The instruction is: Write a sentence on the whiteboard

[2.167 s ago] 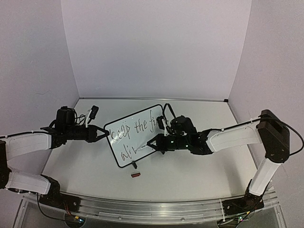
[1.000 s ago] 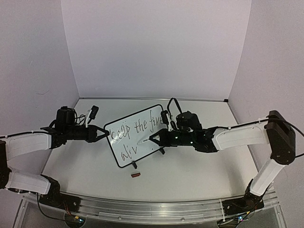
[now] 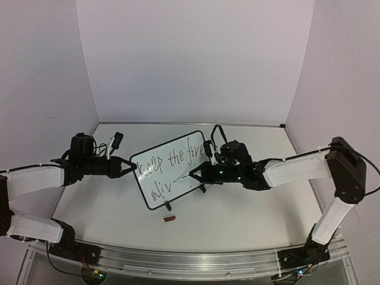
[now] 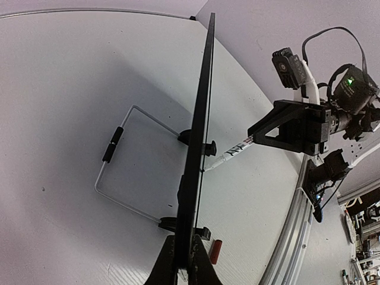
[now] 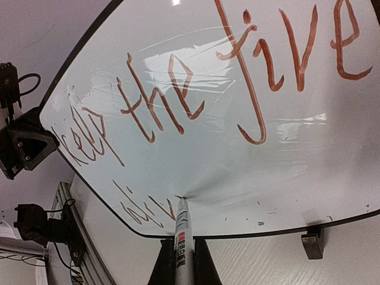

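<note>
Left claw (image 3: 129,167) pinches whiteboard (image 3: 178,181) edge to steady it. Right claw (image 3: 198,173) pinches marker (image 5: 183,237), tip on whiteboard; sentence (image 3: 169,160) looks unfinished.

Left arm (image 3: 35,180) low, reaching right; left gripper (image 3: 123,168) pinched on whiteboard (image 3: 178,187) edge. Right arm (image 3: 297,169) elbow up, forearm reaching left; right gripper (image 3: 196,173) clamped on marker (image 5: 183,237).

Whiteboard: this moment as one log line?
left gripper: shut on whiteboard | right gripper: shut on marker | tip: on whiteboard | sentence: keep the fire aliv
</note>
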Available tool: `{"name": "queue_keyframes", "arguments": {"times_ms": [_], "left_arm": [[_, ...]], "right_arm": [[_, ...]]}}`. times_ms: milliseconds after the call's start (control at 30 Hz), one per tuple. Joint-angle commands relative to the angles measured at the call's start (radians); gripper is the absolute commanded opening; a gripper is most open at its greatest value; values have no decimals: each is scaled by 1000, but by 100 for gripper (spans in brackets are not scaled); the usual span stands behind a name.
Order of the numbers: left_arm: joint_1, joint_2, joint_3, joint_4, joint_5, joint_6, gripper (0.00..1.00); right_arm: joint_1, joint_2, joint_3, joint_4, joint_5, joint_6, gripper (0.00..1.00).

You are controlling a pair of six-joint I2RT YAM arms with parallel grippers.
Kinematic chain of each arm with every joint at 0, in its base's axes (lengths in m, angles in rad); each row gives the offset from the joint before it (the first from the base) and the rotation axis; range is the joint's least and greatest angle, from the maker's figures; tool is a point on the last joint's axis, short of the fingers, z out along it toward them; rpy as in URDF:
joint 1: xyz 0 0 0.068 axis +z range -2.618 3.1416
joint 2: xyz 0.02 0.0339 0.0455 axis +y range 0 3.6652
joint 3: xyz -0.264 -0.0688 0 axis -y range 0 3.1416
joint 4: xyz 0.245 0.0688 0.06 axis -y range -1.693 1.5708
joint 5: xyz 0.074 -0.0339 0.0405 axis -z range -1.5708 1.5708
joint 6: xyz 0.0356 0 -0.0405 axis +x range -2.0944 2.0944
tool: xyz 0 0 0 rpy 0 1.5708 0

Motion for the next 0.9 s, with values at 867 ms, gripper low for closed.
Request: {"name": "queue_keyframes", "arguments": {"times_ms": [867], "left_arm": [[8,3,35,-8,-65,52,0]], "right_arm": [[-15,26,57,27,-38,-8,0]]}}
